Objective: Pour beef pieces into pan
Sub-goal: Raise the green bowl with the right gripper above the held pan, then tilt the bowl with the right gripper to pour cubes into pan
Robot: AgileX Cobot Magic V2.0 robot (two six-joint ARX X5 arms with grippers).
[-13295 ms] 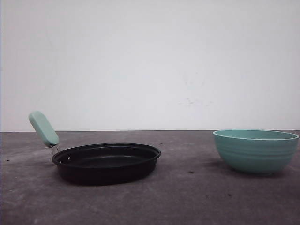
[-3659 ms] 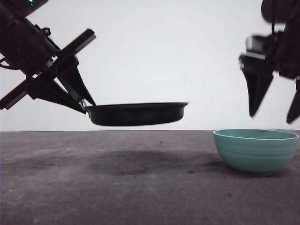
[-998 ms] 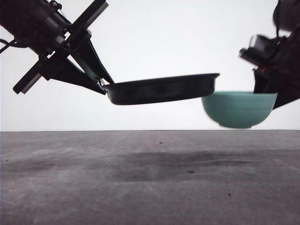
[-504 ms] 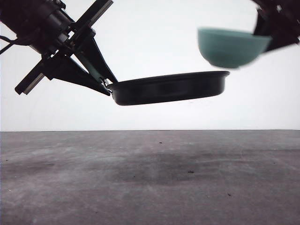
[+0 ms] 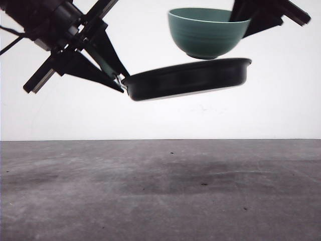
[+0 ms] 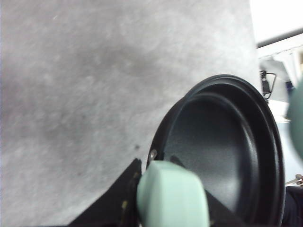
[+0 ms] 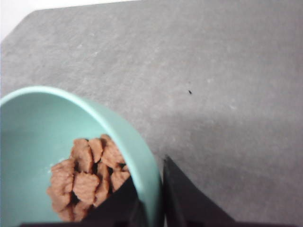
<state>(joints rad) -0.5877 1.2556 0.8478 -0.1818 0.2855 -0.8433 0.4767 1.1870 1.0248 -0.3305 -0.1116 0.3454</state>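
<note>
Here, both vessels hang in the air, well above the grey table (image 5: 160,201), w/ wide open tabletop beneath them. The pan (image 5: 188,79) is held roughly level, its far rim tipped slightly up, toward the robot's right. The teal bowl (image 5: 206,31) sits upright just above the pan's right half, its base very near the pan's rim; touching or apart, can't tell.

Left gripper (image 5: 118,80) comes in from upper left, arm angled downward, fingers pinched on the pan's mint-green handle (image 6: 173,196). In the left wrist view the pan's black inside is bare.

Right gripper (image 7: 150,208) reaches in from the upper right and clamps the bowl's wall, one finger inside, one outside. In the right wrist view the beef pieces (image 7: 87,177), orange-brown strips, lie heaped in the bowl next to the inner finger, w/ open table beyond the rim.
</note>
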